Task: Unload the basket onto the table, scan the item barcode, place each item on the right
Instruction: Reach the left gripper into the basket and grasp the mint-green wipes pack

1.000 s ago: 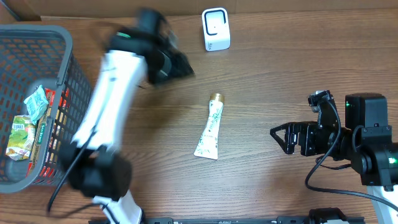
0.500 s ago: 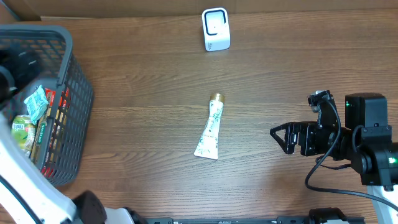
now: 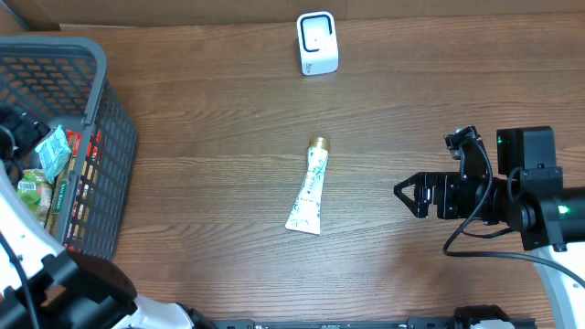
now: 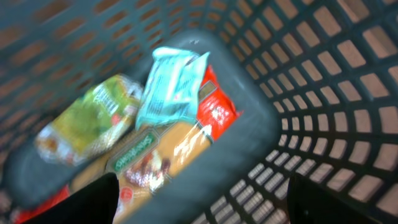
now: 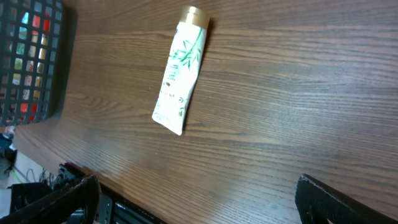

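Note:
A white tube with green leaf print and a gold cap [image 3: 309, 187] lies flat mid-table, cap pointing away; in the right wrist view the tube [image 5: 180, 81] is ahead and to the left. No barcode shows on it. The white scanner [image 3: 317, 43] stands at the table's far edge. My right gripper [image 3: 409, 195] hovers right of the tube, open and empty [image 5: 198, 186]. My left gripper [image 4: 203, 186] is open over the inside of the grey basket [image 3: 101, 137], above a teal packet [image 4: 171, 87], a green packet [image 4: 93, 118] and an orange-brown packet [image 4: 155, 155], holding nothing.
The basket takes up the left end of the table, and its mesh wall [image 4: 323, 106] rises close on the left gripper's right side. A red pack [image 4: 217, 112] lies under the teal one. The basket corner [image 5: 31, 56] also shows at the left of the right wrist view.
My left arm has swung from above the table's middle out to the left and over the basket, its jaws widening on the way. The right gripper has stayed nearly in place. The tube has not moved.

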`<action>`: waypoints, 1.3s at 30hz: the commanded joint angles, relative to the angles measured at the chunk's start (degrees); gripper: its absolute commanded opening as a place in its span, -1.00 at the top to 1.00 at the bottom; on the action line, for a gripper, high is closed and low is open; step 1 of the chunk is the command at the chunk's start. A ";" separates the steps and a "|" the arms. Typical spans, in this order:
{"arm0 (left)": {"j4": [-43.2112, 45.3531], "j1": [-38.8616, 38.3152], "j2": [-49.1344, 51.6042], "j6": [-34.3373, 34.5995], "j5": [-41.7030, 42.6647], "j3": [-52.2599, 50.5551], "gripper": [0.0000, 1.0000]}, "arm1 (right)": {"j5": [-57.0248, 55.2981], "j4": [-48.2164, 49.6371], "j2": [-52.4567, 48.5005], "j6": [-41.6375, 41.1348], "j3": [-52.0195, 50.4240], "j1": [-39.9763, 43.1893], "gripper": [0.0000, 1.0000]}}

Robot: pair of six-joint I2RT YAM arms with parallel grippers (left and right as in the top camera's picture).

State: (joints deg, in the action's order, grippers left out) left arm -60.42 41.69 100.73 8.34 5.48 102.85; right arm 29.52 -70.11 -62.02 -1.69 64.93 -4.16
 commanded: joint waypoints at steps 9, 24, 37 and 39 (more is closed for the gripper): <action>8.59 -1.49 14.34 -14.80 -0.15 -2.34 -0.45 | -0.39 -0.07 -1.77 0.31 1.03 -0.28 -1.00; 11.72 -2.14 24.63 -15.96 -7.56 -2.36 -0.07 | -0.37 0.76 -1.77 0.26 1.03 -0.28 -1.00; 5.22 -2.73 23.19 -10.38 -10.10 -1.73 0.92 | -0.35 0.76 -1.77 0.26 1.03 -0.28 -1.00; 4.02 -3.10 21.49 -8.87 -11.56 -1.55 0.92 | -0.37 0.76 -1.77 0.26 1.03 -0.28 -1.00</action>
State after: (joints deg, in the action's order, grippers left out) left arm -54.46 39.55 123.26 -4.25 -3.79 101.30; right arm 29.52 -69.65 -63.92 -1.72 64.93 -4.16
